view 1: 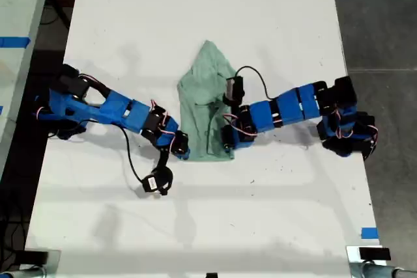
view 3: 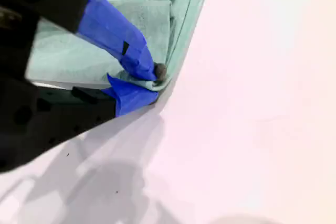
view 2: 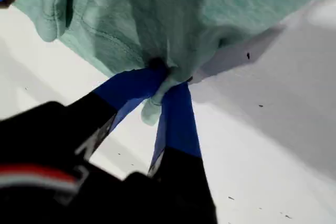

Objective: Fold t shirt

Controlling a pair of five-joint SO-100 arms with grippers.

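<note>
t shirt [view 1: 205, 105] ×1 | first tool [view 2: 168, 80], second tool [view 3: 149, 80] pinching hem

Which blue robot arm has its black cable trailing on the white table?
The arm on the exterior view's left; the other arm's cable arcs up beside the mint-green fabric t shirt.
</note>
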